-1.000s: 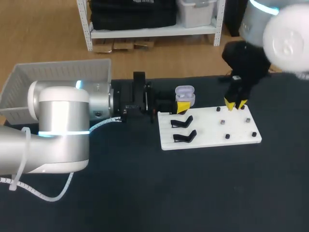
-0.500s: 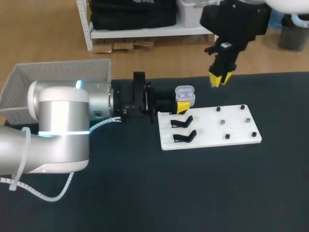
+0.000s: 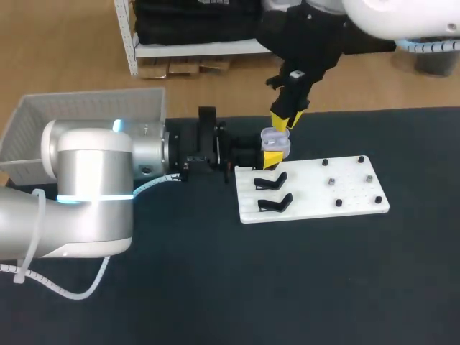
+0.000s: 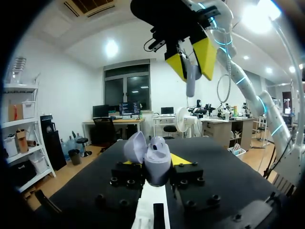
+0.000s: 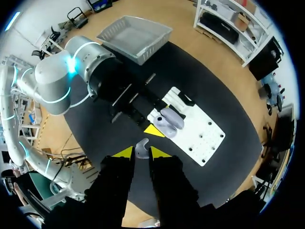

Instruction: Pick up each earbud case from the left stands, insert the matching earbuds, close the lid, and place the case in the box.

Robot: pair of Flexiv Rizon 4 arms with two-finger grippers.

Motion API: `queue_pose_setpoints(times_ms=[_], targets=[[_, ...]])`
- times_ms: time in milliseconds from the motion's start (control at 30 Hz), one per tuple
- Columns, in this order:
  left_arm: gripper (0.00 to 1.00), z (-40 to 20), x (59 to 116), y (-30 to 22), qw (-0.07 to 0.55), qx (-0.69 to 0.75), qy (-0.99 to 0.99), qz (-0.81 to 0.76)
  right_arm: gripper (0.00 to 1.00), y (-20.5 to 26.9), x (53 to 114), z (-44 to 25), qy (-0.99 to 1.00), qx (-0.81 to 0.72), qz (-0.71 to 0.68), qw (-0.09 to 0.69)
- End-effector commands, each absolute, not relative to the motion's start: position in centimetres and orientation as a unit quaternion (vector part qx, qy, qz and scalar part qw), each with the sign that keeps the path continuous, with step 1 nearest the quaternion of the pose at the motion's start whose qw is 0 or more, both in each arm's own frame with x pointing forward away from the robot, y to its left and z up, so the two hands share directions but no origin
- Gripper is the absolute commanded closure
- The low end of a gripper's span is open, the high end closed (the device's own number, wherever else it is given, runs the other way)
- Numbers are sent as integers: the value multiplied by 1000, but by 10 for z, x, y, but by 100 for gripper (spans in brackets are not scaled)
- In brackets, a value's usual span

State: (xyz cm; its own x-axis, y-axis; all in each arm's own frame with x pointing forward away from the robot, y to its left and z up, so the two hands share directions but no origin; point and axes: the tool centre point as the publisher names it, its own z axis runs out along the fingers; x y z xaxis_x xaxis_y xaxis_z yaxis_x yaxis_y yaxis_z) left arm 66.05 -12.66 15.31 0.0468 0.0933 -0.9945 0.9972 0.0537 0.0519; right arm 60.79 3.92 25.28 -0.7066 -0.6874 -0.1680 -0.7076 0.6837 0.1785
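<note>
While the left gripper clamps the earbud case (lid standing open) beside the white stand board, the right gripper, pinching a white earbud right above it, should centre over the matching well and lower slowly, releasing only once seated.

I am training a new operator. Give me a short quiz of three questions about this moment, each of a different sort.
1. True or false: the case is closed.
2. What does the right gripper hold? A) an earbud B) a stand C) nothing
3. Fill in: the left gripper is shut on the ____.

Key
1. False: it is open.
2. A: the earbud hangs above the case.
3. case
</note>
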Motion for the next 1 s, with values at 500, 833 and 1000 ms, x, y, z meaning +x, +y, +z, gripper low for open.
queue_pose_setpoints(times_ms=[500, 833, 1000], targets=[[100, 152, 659, -127, 508, 518, 523, -448, 100, 47, 625, 218, 911, -390, 103, 83], [100, 152, 659, -127, 508, 518, 523, -448, 100, 47, 630, 212, 911, -395, 93, 75], [100, 152, 659, -127, 508, 518, 523, -448, 100, 48, 633, 207, 911, -396, 91, 70]])
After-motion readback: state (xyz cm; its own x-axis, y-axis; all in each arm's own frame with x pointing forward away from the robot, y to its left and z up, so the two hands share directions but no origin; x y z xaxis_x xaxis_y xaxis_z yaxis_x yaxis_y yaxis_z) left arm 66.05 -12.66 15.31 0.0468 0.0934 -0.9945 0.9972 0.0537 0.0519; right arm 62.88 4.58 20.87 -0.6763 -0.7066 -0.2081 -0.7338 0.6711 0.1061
